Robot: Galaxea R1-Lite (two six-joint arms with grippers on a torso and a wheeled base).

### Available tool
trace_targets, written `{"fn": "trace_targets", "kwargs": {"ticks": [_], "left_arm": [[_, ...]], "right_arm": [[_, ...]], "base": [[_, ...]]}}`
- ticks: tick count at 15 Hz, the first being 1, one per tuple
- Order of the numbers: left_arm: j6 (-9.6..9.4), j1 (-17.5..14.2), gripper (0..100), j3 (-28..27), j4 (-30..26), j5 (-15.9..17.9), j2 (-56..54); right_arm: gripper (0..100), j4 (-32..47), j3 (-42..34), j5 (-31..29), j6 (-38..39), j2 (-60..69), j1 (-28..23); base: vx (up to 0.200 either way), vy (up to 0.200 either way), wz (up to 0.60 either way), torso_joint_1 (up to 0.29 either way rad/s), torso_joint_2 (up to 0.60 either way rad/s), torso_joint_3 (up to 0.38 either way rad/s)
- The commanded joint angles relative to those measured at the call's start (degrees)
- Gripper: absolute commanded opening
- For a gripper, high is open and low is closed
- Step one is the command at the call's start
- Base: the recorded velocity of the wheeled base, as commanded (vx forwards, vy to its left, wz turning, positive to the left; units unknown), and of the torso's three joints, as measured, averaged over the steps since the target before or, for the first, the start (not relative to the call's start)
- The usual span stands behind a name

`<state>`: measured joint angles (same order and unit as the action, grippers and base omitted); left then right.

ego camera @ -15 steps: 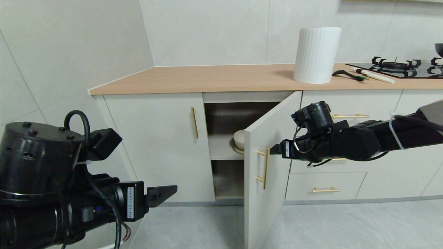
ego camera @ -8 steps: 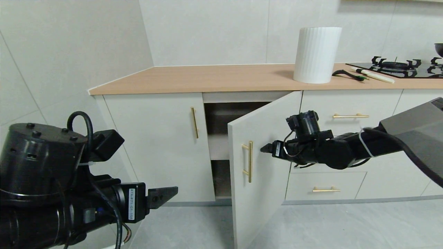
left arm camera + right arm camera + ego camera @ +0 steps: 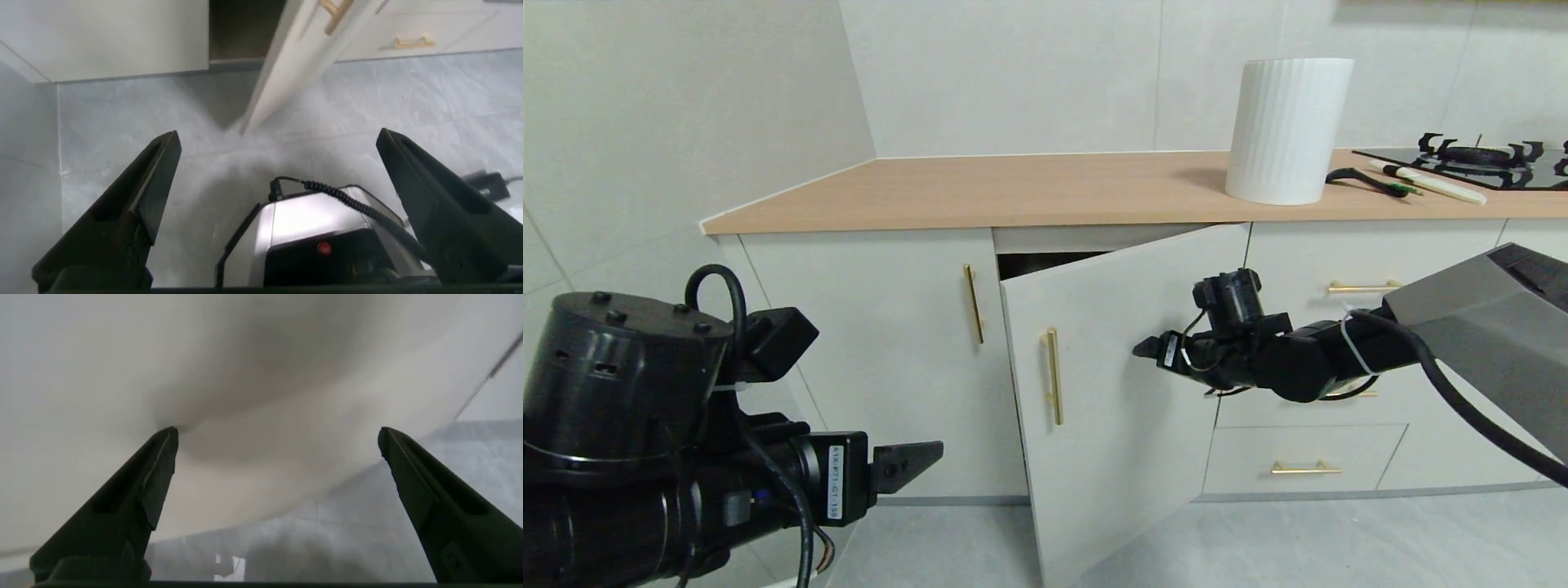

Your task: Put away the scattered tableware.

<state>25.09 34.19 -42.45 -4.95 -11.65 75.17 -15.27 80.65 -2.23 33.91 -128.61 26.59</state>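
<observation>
The pale cabinet door with a brass handle stands only slightly ajar, leaving a thin dark gap at its top. My right gripper is open, with its tips against the door's face to the right of the handle. In the right wrist view the door surface lies close in front of the spread right gripper. My left gripper hangs open and holds nothing, low at the left, over the floor. The left wrist view has the left gripper above the open grey floor.
On the wooden counter stands a tall white ribbed container. Beside it lie a black-handled utensil and a white-handled one, next to the gas hob. Drawers sit right of the door. The grey floor lies open.
The door has swung from half open to almost shut, with my right gripper following against it. The bowl on the shelf is now hidden behind the door. The head camera shifted slightly.
</observation>
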Motion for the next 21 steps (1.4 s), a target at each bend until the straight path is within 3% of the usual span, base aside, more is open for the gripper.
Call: {"fn": "trace_targets", "kwargs": {"ticks": [1, 6, 12, 21], "left_arm": [[-0.04, 0.0, 100, 0.0, -0.1, 0.1, 0.1], [0.05, 0.0, 100, 0.1, -0.1, 0.1, 1.3], [0.05, 0.0, 100, 0.1, 0.0, 0.2, 1.4], [0.22, 0.0, 100, 0.3, 0.0, 0.2, 1.7]], "right_arm": [[100, 0.0, 0.3, 0.0, 0.3, -0.1, 0.0], [100, -1.2, 7.3, -0.8, 9.9, -3.8, -0.2], [100, -1.2, 14.9, -9.6, 11.6, -10.2, -2.4], [100, -1.7, 20.4, -12.4, 13.6, -13.8, -4.7]], "base": [[0.0, 0.0, 0.0, 0.0, 0.0, 0.0], [0.0, 0.0, 0.0, 0.0, 0.0, 0.0], [0.0, 0.0, 0.0, 0.0, 0.0, 0.0], [0.0, 0.0, 0.0, 0.0, 0.0, 0.0]]}}
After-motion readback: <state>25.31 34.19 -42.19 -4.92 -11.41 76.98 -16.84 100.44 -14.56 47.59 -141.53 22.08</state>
